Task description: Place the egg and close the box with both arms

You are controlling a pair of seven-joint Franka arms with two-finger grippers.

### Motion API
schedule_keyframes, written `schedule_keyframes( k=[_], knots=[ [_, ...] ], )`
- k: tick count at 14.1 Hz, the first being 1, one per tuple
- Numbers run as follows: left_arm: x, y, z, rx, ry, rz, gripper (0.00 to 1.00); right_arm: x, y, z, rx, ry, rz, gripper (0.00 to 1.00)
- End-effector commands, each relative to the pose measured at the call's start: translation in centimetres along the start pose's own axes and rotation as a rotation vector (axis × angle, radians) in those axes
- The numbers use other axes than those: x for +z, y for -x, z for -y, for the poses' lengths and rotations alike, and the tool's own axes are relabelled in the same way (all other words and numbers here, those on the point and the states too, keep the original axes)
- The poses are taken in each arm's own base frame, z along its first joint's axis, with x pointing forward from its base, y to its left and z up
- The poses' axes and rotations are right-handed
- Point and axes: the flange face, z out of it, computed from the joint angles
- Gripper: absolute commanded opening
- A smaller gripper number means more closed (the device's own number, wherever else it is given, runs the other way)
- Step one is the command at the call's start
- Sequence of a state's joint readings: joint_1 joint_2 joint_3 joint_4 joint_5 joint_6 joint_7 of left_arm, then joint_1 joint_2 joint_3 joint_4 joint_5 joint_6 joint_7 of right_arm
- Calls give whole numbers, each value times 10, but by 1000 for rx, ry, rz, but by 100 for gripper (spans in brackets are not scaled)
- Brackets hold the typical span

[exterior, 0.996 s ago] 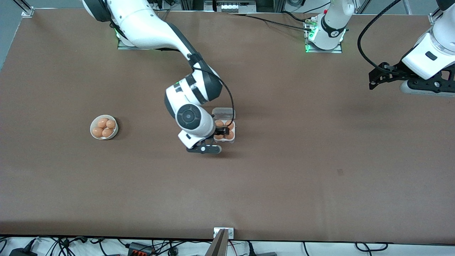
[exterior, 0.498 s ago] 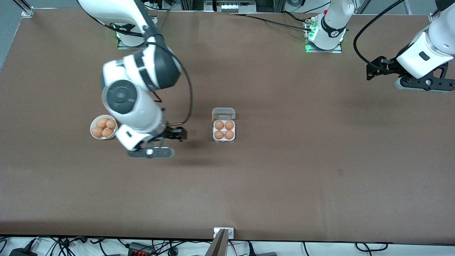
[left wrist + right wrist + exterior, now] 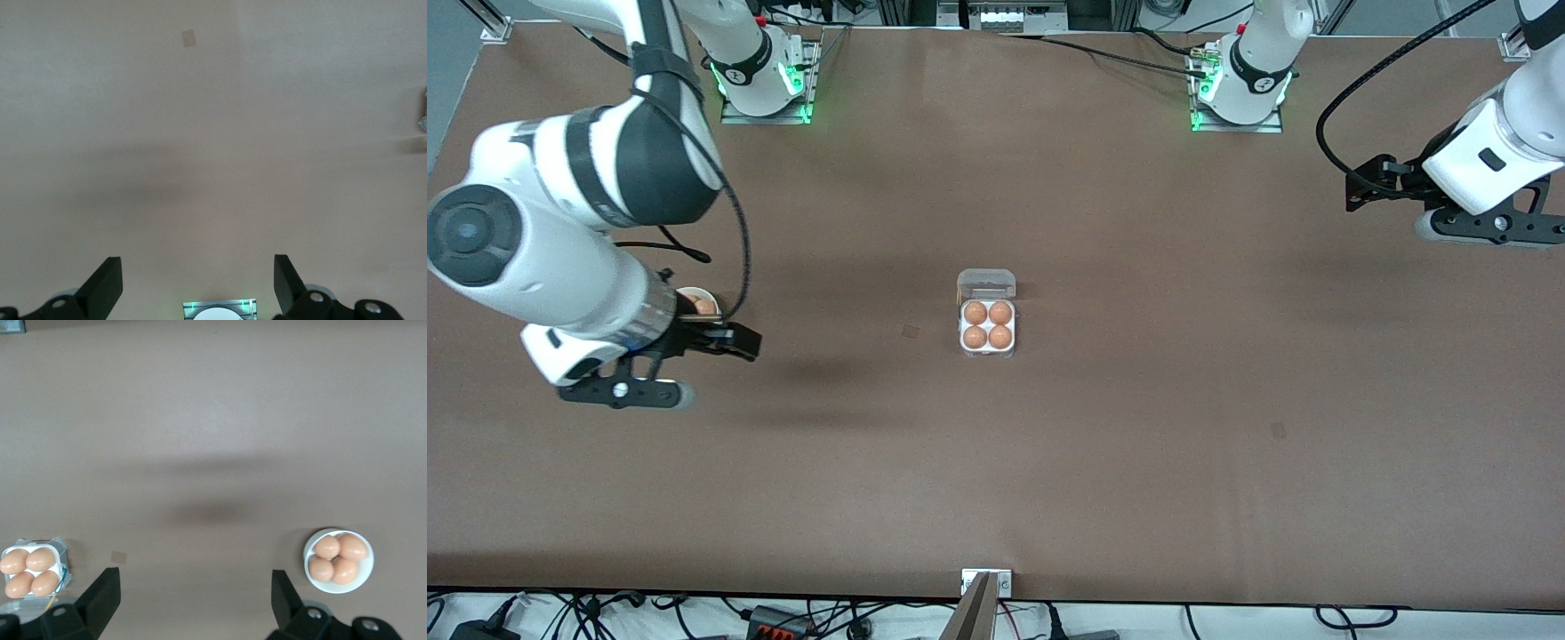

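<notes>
Egg cells in the box are all filled: four eggs sit in it, mid-worktop, with its clear lid standing open, so by my reading the placing is done and only the closing with both arms is left. Fingers of the right gripper are spread wide and empty, up in the air just beside the white bowl of four spare eggs toward the right arm's end. Those of the left gripper are likewise wide apart, holding nothing, over bare worktop well apart from the box.
</notes>
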State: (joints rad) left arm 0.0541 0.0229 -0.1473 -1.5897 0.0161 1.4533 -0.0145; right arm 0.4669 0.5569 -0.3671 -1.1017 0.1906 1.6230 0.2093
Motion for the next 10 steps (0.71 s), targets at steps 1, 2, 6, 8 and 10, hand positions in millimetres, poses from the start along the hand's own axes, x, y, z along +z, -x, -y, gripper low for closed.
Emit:
schedule_keyframes(
  k=[1,2,6,8,10],
  knots=[
    [3,-9,4,18,9,24,100,-15,-5,-55,21,-22,-8,100],
    [4,-10,4,18,9,24,100,-21,-5,-76,49,-31,-14,100],
    [7,-9,1,32,5,44,21,-54,20,-156,87,-58,-29,100],
    [12,-12,3,38,8,58,8,-66,28,-177,41,-30,-45,100],
    [12,-12,3,44,8,58,4,-73,31,-185,-15,-15,-46,100]
  ],
)
